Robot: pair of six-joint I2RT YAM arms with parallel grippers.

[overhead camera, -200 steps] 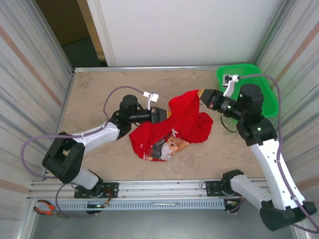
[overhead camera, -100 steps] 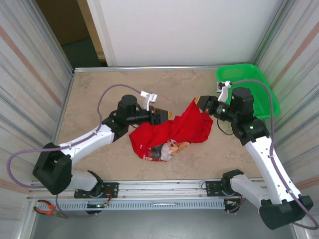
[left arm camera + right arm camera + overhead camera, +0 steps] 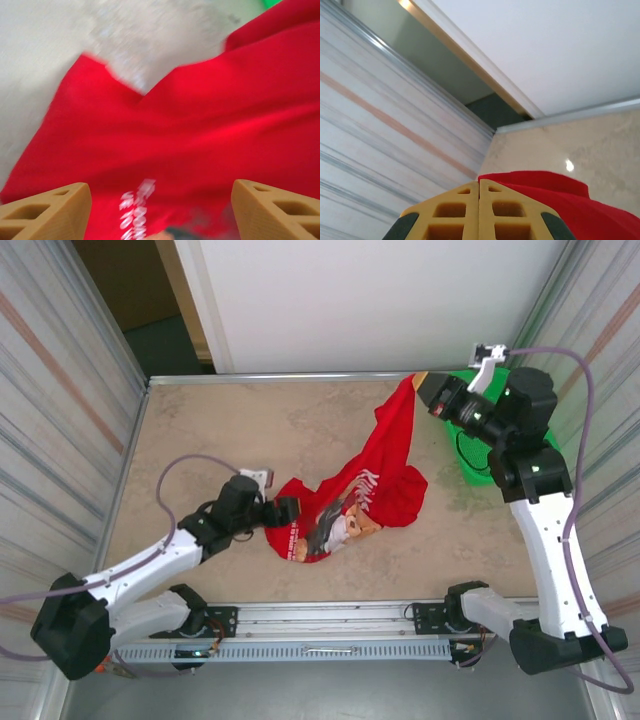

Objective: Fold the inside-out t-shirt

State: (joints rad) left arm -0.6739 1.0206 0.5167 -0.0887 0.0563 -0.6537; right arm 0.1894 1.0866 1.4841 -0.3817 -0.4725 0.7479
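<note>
**Red Cloth on Marbled Beige**

The t-shirt (image 3: pixel 385 475) is bright red, with white lettering and a tan-and-brown cartoon figure toward its 7 o'clock end. The worktop (image 3: pixel 220 430) is beige with pale marbling. At 2 o'clock the basket (image 3: pixel 472 466) is vivid green. My left end effector's fingers (image 3: pixel 45 210) are tan. My right end effector's fingers (image 3: pixel 455 215) are yellow-tan, edged dark green.

Robot lab cell: left arm (image 3: pixel 150 560) and right arm (image 3: pixel 550 530) bolted to an aluminium rail (image 3: pixel 330 612) at the table's (image 3: pixel 200 430) near edge; striped panels (image 3: pixel 60 390) and a white board (image 3: pixel 370 300) wall the table.
</note>
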